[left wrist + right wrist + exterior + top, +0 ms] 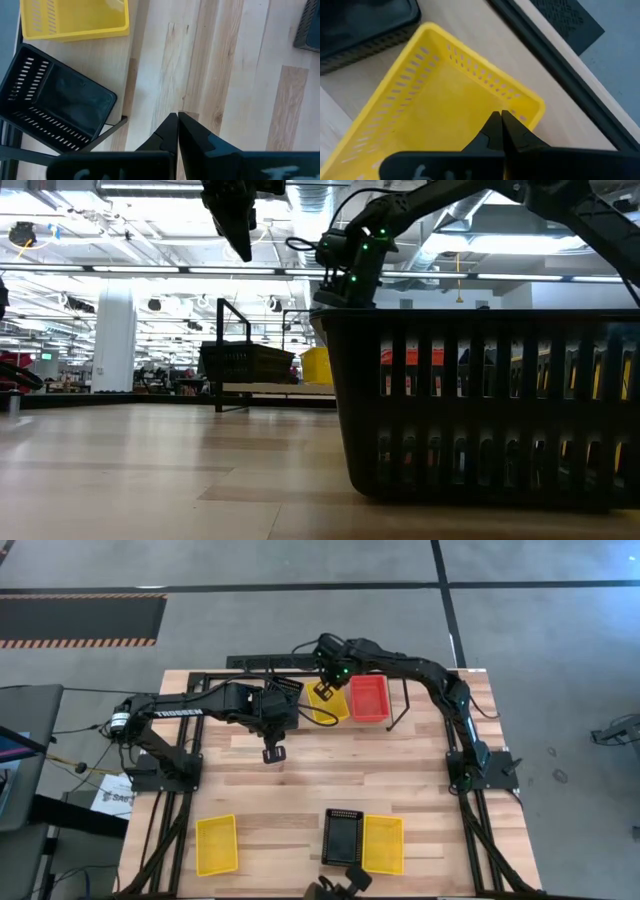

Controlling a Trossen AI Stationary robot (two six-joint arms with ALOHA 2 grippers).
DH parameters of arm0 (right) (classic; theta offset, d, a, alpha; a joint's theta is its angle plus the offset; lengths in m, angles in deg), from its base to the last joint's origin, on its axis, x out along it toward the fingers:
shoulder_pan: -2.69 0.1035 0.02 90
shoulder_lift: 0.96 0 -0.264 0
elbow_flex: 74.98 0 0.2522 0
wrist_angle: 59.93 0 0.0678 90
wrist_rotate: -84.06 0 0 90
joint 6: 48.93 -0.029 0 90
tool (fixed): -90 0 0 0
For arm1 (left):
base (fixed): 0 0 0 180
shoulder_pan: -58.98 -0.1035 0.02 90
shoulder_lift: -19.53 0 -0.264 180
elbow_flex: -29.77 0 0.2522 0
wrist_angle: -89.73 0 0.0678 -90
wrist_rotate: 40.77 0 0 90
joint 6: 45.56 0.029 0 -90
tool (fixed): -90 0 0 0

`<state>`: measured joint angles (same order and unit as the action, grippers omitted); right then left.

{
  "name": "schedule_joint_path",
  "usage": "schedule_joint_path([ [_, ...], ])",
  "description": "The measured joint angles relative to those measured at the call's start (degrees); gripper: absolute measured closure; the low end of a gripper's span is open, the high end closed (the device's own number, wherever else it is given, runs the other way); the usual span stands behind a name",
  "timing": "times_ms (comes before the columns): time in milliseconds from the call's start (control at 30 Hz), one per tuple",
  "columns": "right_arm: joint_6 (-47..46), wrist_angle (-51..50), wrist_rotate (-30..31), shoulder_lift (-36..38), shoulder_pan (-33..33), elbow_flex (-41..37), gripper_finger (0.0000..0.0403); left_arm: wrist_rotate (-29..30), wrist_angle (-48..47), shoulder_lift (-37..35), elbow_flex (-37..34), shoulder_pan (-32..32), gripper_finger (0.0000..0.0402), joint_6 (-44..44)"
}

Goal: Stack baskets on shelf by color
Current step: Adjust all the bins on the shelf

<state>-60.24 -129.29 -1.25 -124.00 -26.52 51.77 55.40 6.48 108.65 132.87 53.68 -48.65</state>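
high view, layout: desk (300, 780) holds the shelf (400, 710) at the far edge; on it a black basket (283, 692), a yellow basket (330, 705) and a red-orange basket (368, 698) side by side, which I take as one colour per slot.
high view, waiting stock: near edge has a lone yellow basket (216, 844), a second black basket (342, 836) and another yellow basket (383, 843) touching it, not yet sorted.
high view, count: I see three yellow, two black, one red-orange; stacked layers could hide more, can't tell.
high view, my hands: left hand (273, 753) hangs over bare desk mid-way, nothing in it; right hand (325, 690) sits over the yellow basket on the shelf.
low view: near black basket (480, 410) fills the foreground; the shelf's upright post (219, 355) with a black basket (247, 363) and a yellow one (316, 366) shows far back; both arms come in from above.
left wrist view: left hand (177, 132) has fingers pressed together on nothing, above plain wood; shelf black basket (55, 110) and a yellow basket (75, 20) lie beside it.
right wrist view: right hand (500, 130) fingers pressed together, tips just above the yellow basket (430, 115) floor near its far wall, gripping nothing I can see; black basket edge (365, 25) next to it.
judgement: yellow slot looks freshly served; next fetch probably a near-edge yellow.
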Motion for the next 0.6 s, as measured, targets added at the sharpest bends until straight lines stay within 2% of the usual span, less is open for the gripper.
schedule_joint_path([
  [600,0.68,-0.69,1.46,-0.02,0.85,-0.02,0.0403,0.00,0.00,0.00,0.00,0.02,0.0401,-1.06],
])
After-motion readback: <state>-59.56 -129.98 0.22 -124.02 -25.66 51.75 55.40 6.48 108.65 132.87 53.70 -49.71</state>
